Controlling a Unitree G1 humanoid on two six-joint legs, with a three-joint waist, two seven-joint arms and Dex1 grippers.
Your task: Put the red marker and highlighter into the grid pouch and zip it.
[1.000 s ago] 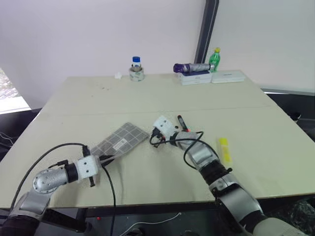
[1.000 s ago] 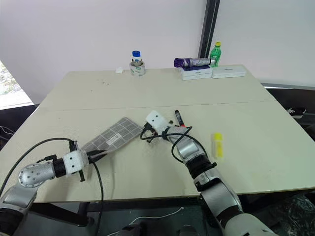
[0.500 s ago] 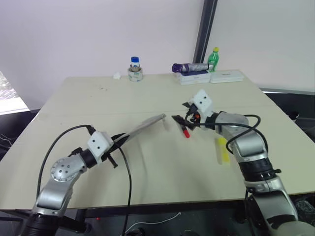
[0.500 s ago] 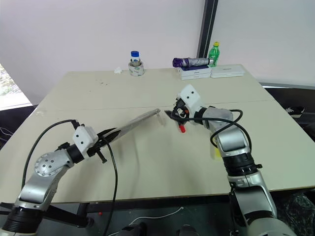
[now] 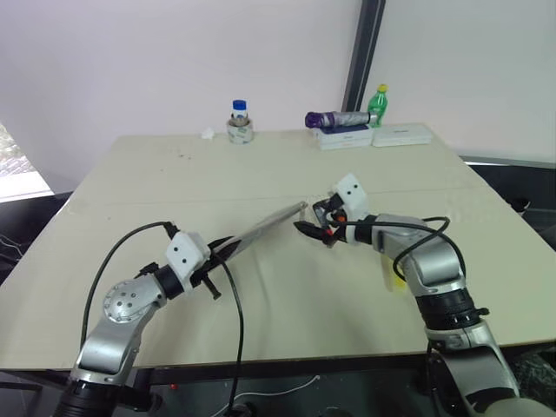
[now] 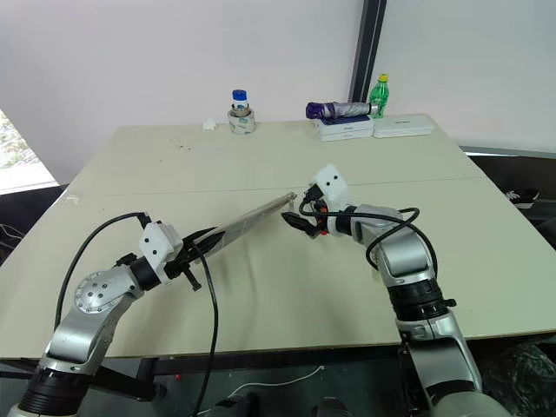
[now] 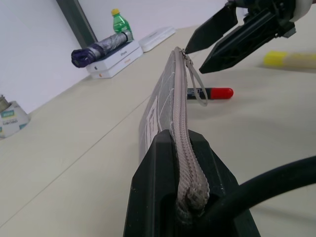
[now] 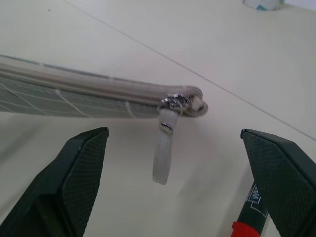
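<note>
My left gripper (image 5: 217,257) is clamped on one end of the grid pouch (image 5: 265,228), holding it off the worktop (image 5: 261,174) on edge, zip side up, its far end reaching toward my right gripper (image 8: 173,173). That gripper's fingers stand spread wide, just short of the pouch's closed end, where the pale zip pull (image 8: 163,155) hangs free between them. The red marker (image 7: 210,93) lies on the worktop under and just beyond my right gripper, and the highlighter (image 7: 289,59) lies past it, out beside my right forearm
</note>
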